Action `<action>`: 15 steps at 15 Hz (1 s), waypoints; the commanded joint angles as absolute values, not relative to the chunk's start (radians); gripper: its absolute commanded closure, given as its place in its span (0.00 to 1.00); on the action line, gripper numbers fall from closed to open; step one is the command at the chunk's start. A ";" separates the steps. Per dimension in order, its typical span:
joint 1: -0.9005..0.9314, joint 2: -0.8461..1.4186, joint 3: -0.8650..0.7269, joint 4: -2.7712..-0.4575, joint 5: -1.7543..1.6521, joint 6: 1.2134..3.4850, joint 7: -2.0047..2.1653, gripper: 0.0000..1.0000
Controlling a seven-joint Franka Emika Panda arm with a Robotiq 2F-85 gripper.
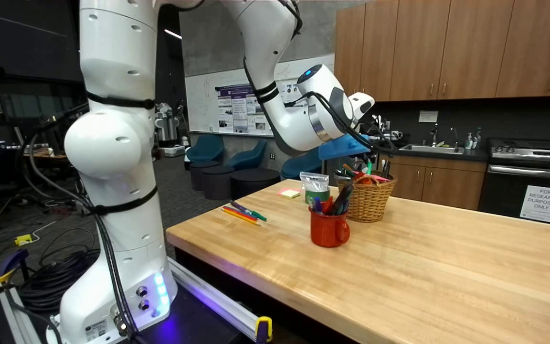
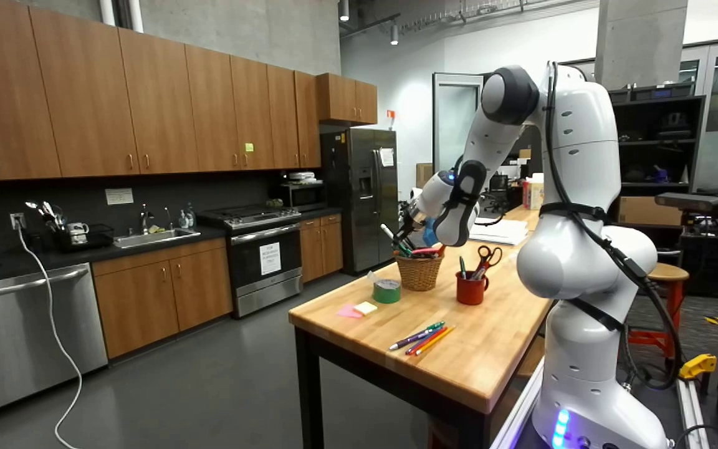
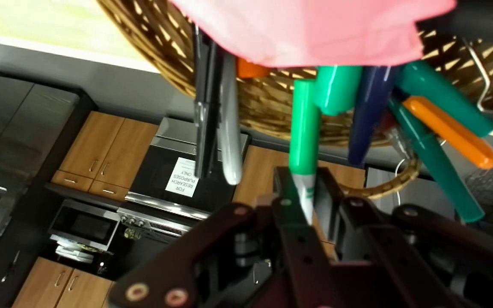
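Within the end effector [image 3: 305, 186], a green marker [image 3: 304, 132] is gripped by its white part

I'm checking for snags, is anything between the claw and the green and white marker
Nothing visible is. In the wrist view, the claw has its fingers on both sides of the green and white marker; the grey pen and navy pen sit outside them.

1. Green-and-white marker [image 3: 304, 132]: glossy bright green end, white barrel pinched in the gripper [image 3: 305, 172].
2. Green end's aimed at the mouth of the wicker basket [image 2: 419, 274], honestly can't tell if it's past the rim.
3. Basket's upright, brown weave, pretty stuffed.
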State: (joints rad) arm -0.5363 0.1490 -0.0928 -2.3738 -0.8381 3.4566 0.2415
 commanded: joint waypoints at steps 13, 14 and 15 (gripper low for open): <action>-0.478 0.046 -0.128 -2.534 -0.632 3.457 0.102 0.23; -0.467 0.031 -0.137 -2.550 -0.606 3.457 0.076 0.15; -0.461 0.013 -0.137 -2.563 -0.584 3.457 0.054 0.09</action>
State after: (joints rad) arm -0.4956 0.0864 -0.1127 -2.4941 -0.6488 3.4571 0.1324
